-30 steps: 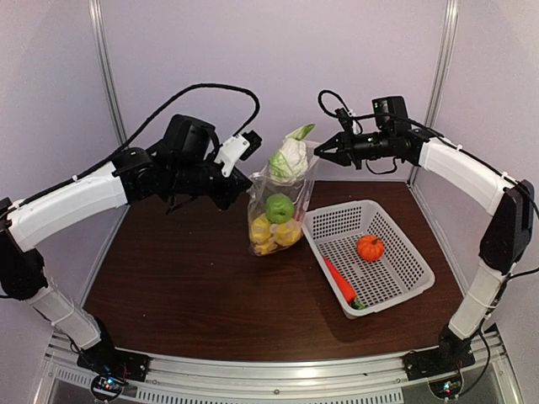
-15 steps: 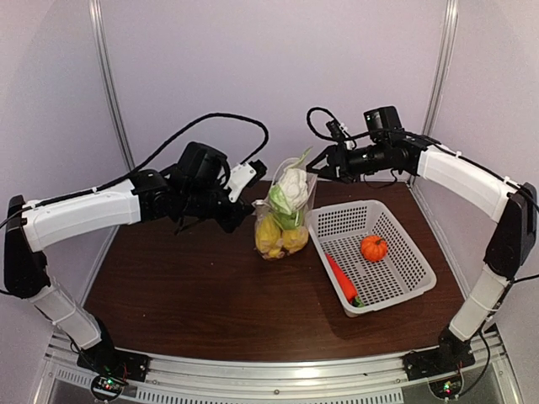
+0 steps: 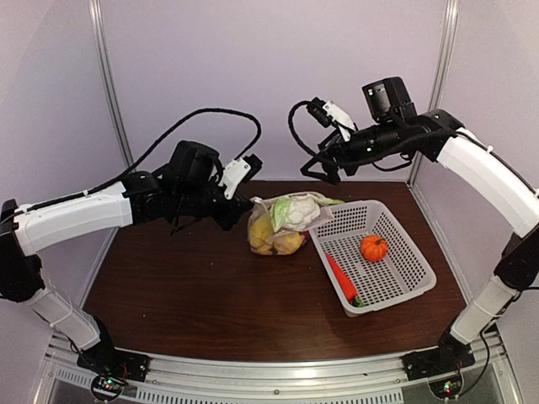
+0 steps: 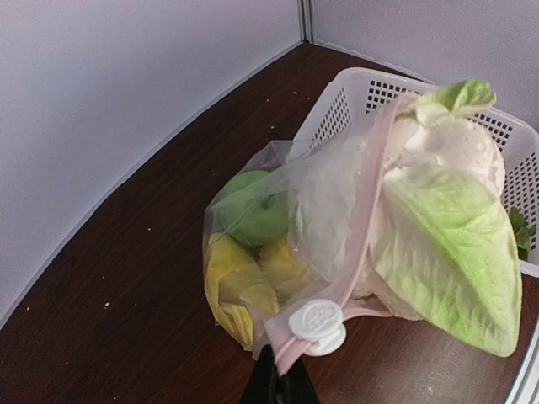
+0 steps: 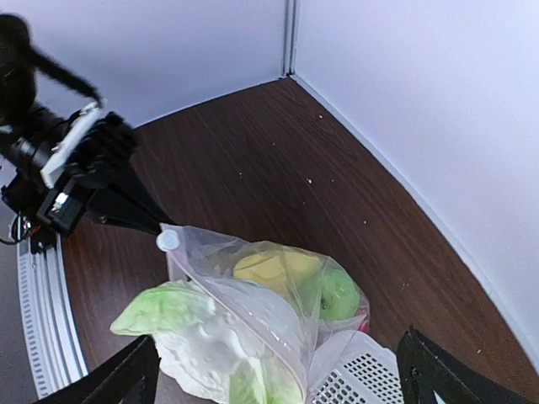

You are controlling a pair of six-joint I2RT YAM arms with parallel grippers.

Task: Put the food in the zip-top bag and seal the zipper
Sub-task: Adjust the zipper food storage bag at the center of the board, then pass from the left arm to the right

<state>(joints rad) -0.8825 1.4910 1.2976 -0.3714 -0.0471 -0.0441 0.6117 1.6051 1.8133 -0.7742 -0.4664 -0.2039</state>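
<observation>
The left pincer (image 4: 278, 389) is pressed together on the thin clear zipper strip (image 4: 366, 194), just below its small white slider tab (image 4: 317, 323), and pins that corner of the clear crinkly zip-top bag (image 3: 268, 236). The bag lies slumped on the dark brown desk (image 3: 185, 286) near the middle of the far edge, its mouth towards the white perforated plastic basket (image 3: 396, 273) and touching the basket's far-left corner. Inside sit a green toy apple (image 4: 253, 210) and yellow toy lemons (image 4: 232, 282). A white toy cauliflower (image 3: 295, 210) with pale green leaves pokes halfway out of the mouth.

Above and right of the bag, the right pincer (image 3: 320, 168) hangs with its fingers wide apart, gripping nothing. Further right, a small orange toy pumpkin (image 3: 370, 247) and an orange toy carrot (image 3: 340, 282) lie in the basket.

Filling looks like the step in hand, not sealing. The next move probably calls for seating the cauliflower deeper, or fetching the pumpkin while the left pincer holds the mouth.
</observation>
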